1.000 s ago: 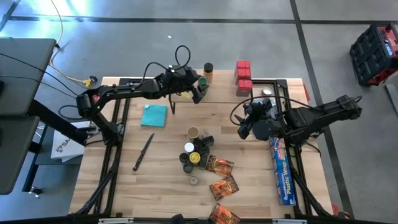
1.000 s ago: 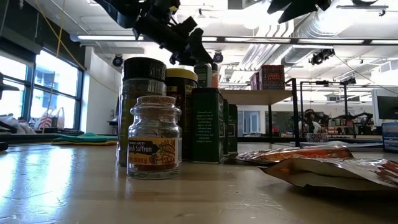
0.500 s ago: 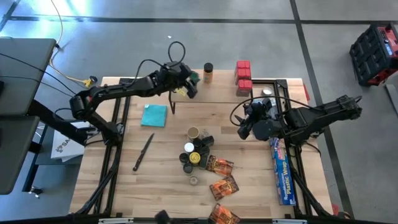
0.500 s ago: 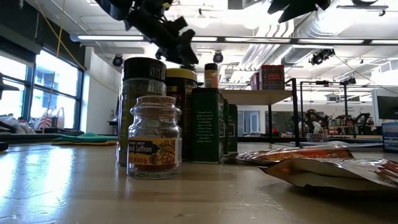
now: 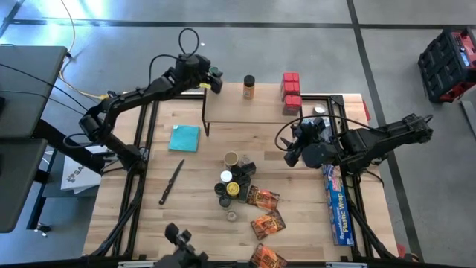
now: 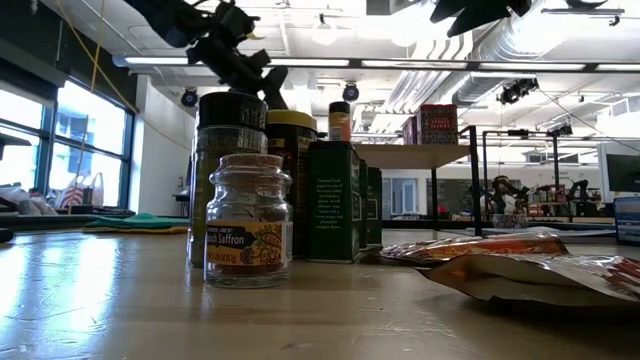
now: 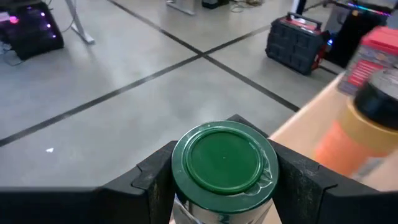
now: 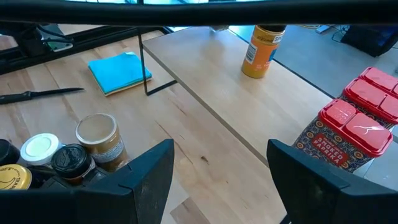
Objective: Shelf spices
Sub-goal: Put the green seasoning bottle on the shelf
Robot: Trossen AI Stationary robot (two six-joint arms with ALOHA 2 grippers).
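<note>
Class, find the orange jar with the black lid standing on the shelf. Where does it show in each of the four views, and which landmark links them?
High view: orange jar on the shelf, left of the red boxes.
Low view: jar upper centre, left of the boxes.
Left wrist view: jar blurred, beyond the green-lidded jar in the left pincer; boxes behind it.
Right wrist view: jar beyond the boxes.
Shared landmark: the red boxes.

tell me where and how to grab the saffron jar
Grip the saffron jar at its narrow neck just under the lid, coming straight down. It stands upright at the near edge of the cluster, with taller jars close behind, so a side approach looks crowded.
</note>
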